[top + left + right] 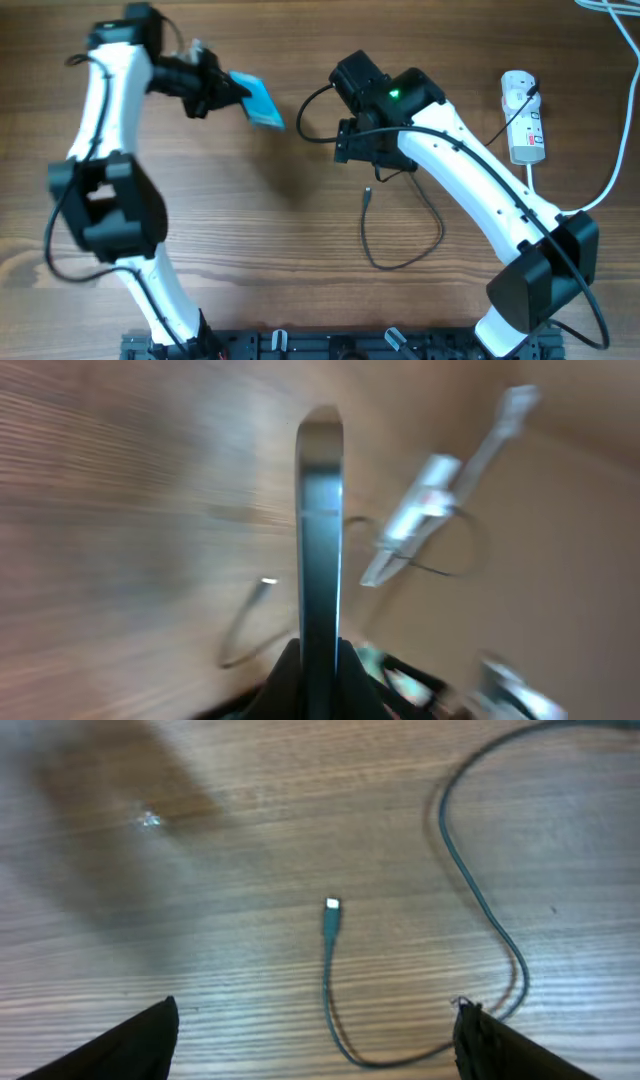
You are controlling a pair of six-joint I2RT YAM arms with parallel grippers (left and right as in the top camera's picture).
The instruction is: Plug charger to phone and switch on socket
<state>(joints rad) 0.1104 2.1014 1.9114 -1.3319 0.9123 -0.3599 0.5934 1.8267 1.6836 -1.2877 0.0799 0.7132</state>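
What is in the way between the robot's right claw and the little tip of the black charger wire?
Nothing visible. The charger's tip lies on bare table just ahead of the open right gripper, with only wood between them. The phone is off to the side, held in the left gripper.

Small rectangular smartphone with cyan screen (262, 100) up off wood worktop (300, 310), tilted, pinched at one end by left end effector (225, 93). Left wrist view catches it edge-on, blurred.

Thin black charger cable (326, 970) loose on worktop, curling in open loop mid-table. Small connector tip (368, 194) lying free, well apart from smartphone.

White elongated power strip with red markings (525, 130) flat at far right, white plug with black cord (533, 92) at its far end.
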